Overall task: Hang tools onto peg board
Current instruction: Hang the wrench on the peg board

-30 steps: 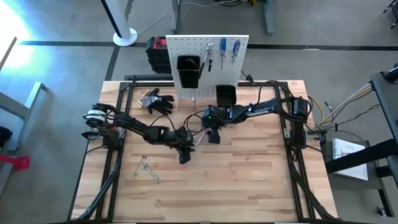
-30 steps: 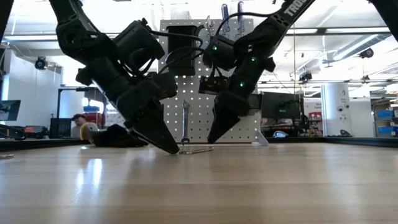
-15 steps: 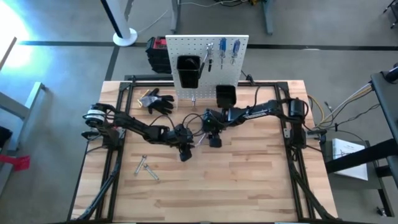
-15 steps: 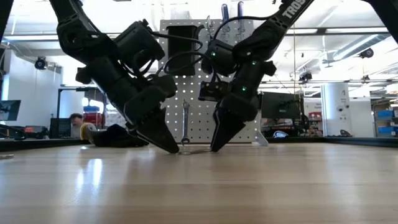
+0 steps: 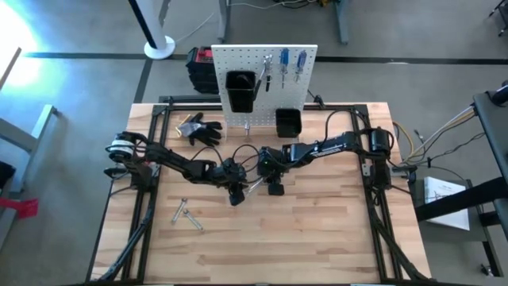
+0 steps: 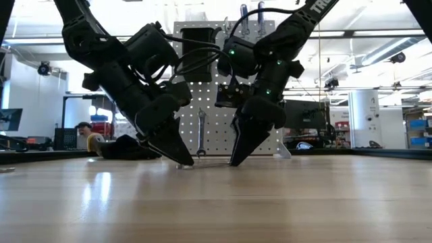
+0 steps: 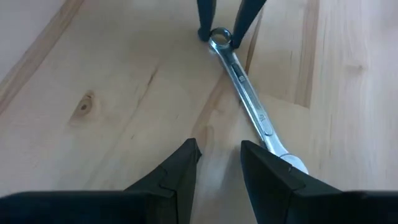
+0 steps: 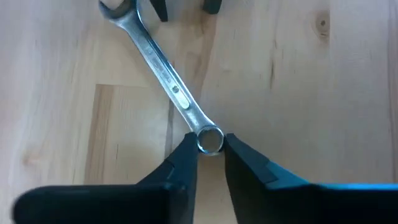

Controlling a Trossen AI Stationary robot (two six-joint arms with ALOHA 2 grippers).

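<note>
Silver wrench [image 8: 163,73] on a pale wood-grain counter [image 5: 317,230]; white dotted peg board [image 5: 264,59], black bins [image 5: 240,90], blue-handled screwdrivers [image 5: 301,61].

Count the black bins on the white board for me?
2. One bin hangs high on the peg board, left side; the other bin sits lower, to its right. None looks hidden.

A workshop-like lab: concrete floor [image 5: 71,79], shelving [image 6: 416,131], ceiling strip lights [image 6: 378,50].
</note>
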